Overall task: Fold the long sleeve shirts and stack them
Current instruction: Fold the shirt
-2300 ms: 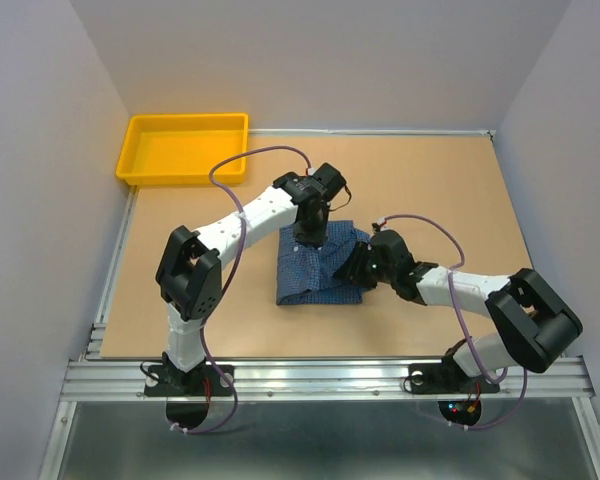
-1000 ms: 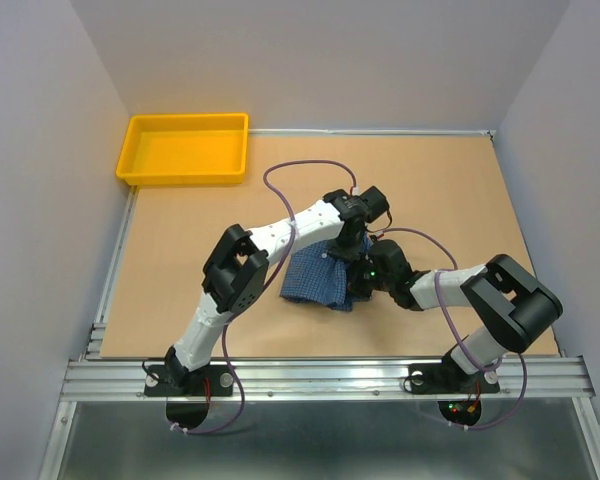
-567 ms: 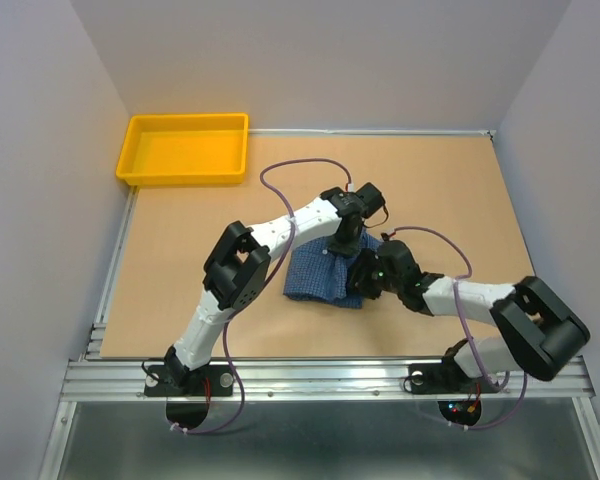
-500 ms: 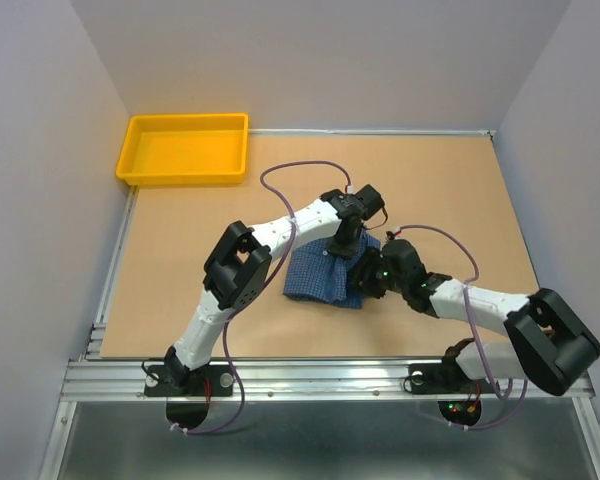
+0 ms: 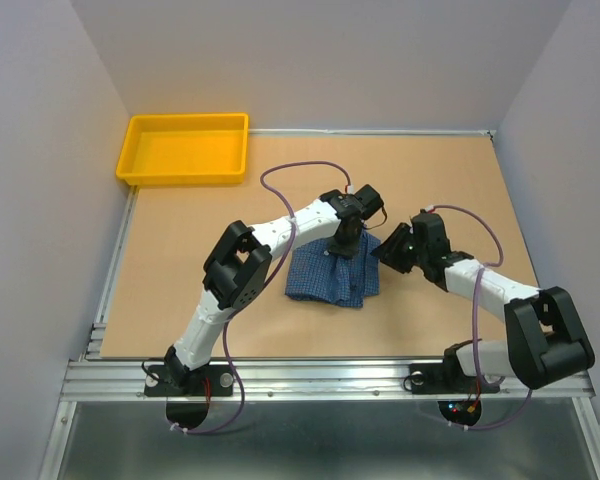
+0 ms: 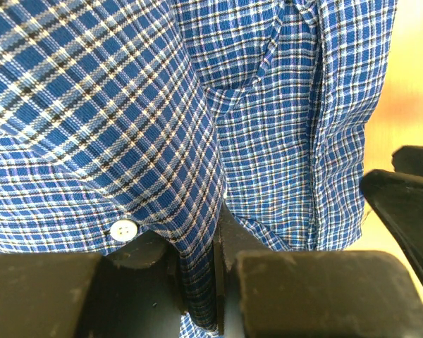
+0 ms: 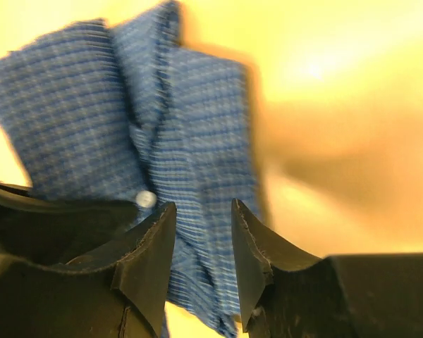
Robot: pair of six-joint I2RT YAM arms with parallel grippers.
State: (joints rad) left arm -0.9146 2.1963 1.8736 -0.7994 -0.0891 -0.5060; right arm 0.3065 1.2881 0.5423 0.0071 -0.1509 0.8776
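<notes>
Pinching the soft, limp shirt's (image 5: 330, 275) fold, left fingers (image 6: 56, 292) hold. The right fingers (image 7: 137, 264) gape empty nearby; layered edges likely grip best.

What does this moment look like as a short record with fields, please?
garment: blue small-check cloth button-up shirt, partly folded, lying mid-table
left end effector: shut on a fold of the shirt, close to a pale button
right end effector: open, at the shirt's right edge
container: yellow plastic tray, at the far left corner, apart from the shirt
surface: brown table
</notes>
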